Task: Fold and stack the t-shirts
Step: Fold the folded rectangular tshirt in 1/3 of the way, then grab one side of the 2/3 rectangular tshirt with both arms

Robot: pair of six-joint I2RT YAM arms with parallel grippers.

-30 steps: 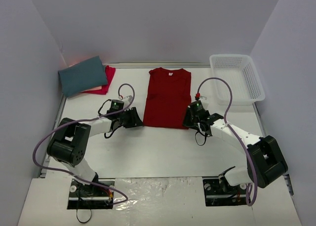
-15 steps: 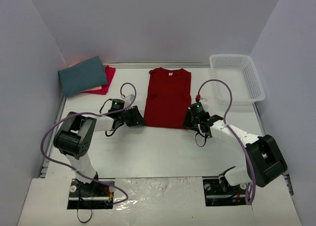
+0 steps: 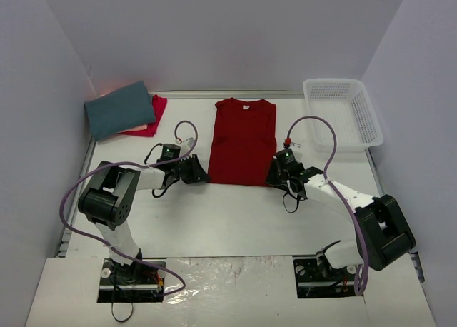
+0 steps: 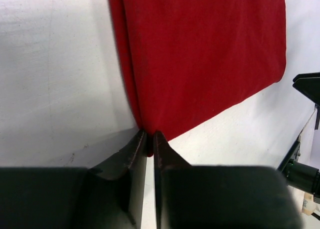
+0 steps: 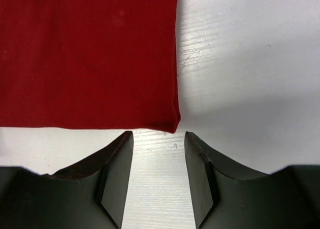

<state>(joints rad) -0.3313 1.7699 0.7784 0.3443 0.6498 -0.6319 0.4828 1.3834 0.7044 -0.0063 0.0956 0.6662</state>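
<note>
A deep red t-shirt lies flat mid-table as a long rectangle, sleeves tucked in. My left gripper sits at its near-left corner; in the left wrist view the jaws are shut on that corner of red cloth. My right gripper rests on the table just short of the near-right corner, open, with only bare table between its fingers. A folded slate-teal t-shirt lies on a pinkish-red one at the back left.
A white mesh basket stands at the back right, beside the right wall. Grey walls close the table on three sides. Purple cables loop over both arms.
My left gripper has slid slightly right onto the shirt's near-left corner and closed on it. The right gripper has stayed put and stayed open.
</note>
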